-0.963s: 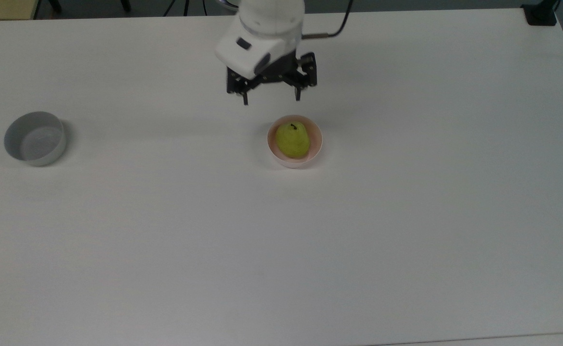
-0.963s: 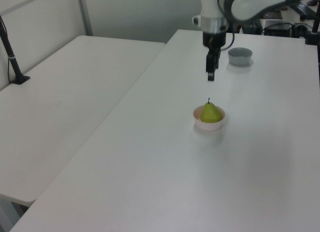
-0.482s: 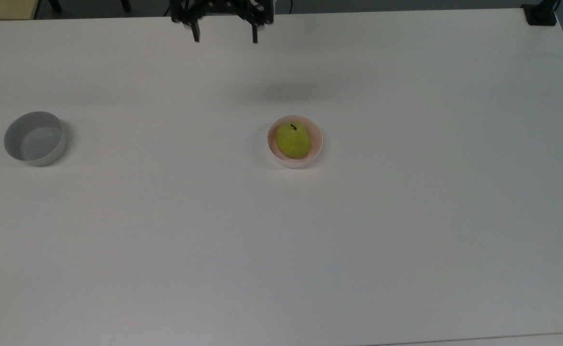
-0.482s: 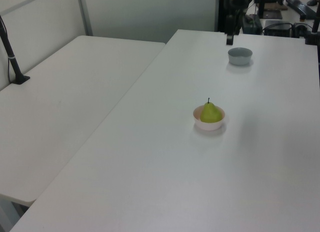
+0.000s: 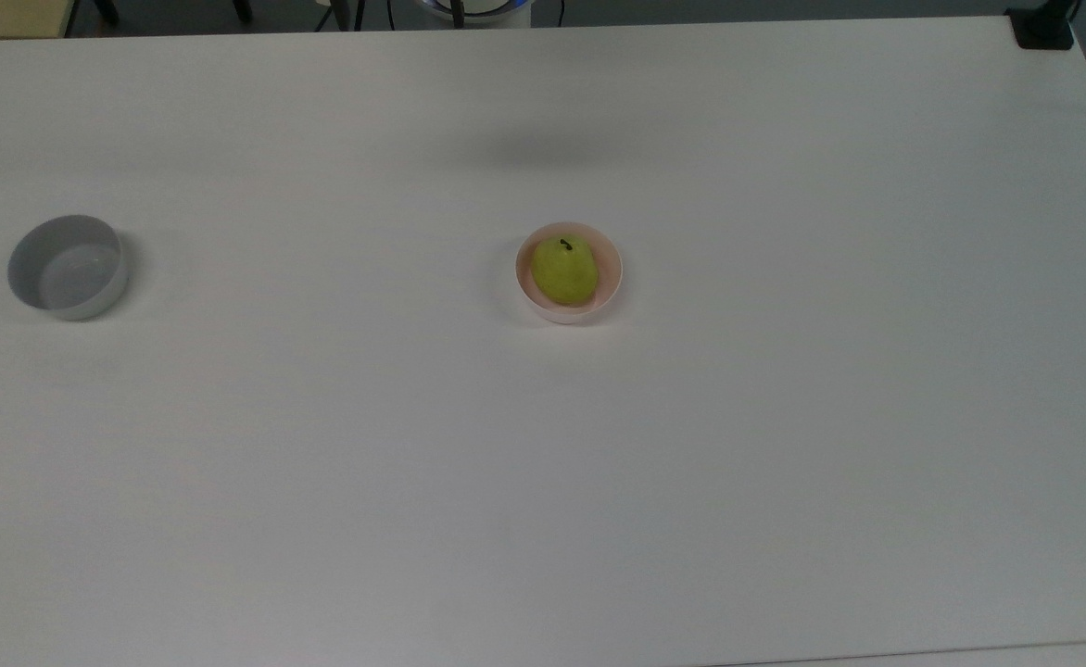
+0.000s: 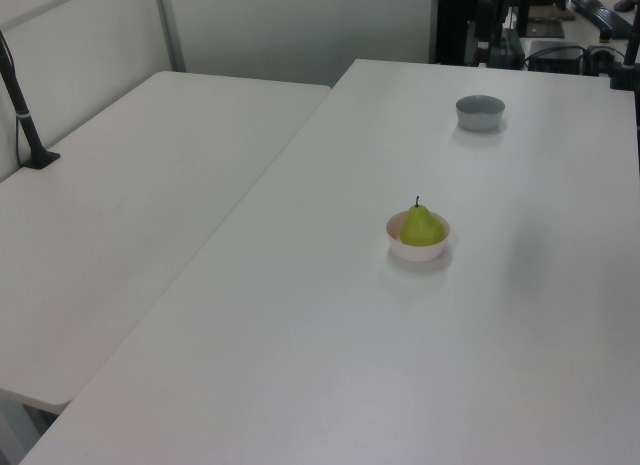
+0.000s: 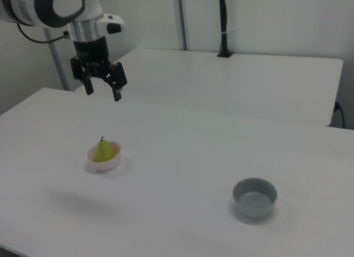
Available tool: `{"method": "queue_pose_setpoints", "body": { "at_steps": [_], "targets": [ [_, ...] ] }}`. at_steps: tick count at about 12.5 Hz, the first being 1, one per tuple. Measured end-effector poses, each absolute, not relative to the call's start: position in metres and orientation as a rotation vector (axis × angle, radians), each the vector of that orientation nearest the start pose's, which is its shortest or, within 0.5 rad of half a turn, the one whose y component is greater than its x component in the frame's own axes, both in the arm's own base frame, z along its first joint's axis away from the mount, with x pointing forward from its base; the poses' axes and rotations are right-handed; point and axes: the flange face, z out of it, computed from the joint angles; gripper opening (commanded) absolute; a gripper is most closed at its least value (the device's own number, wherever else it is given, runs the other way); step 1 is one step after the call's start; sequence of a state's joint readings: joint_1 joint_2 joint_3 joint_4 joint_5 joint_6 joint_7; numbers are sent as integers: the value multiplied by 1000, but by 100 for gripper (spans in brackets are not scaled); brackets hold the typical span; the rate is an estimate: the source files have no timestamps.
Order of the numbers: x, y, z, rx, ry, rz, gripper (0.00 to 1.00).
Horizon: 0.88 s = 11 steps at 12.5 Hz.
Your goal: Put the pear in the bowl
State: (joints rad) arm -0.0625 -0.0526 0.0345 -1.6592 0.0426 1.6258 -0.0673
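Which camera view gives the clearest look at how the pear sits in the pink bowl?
The top view: it looks straight down on the small yellow-green pear, ringed by the round pale pink plastic bowl's rim. The left view shows the pear rising above the bowl; the right view shows likewise, from the other side.

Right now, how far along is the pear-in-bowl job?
Looks done: the pear sits inside the pink bowl, stem up in the left view. In hand: nothing; the gripper hangs open and empty above the table, well apart from the bowl in the right view. Left: nothing visible. The grey bowl holds nothing.
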Motion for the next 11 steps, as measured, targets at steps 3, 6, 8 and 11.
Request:
{"method": "queue_pose_setpoints", "body": {
  "at_steps": [3,6,8,11],
  "targets": [
    [552,-17,615,-3101,-147,-126,100],
    [560,-18,602,-3100,-144,-97,100],
    [562,-18,598,-3099,-144,-87,100],
    [562,-18,597,-3099,-145,-86,100]
  ]
}}
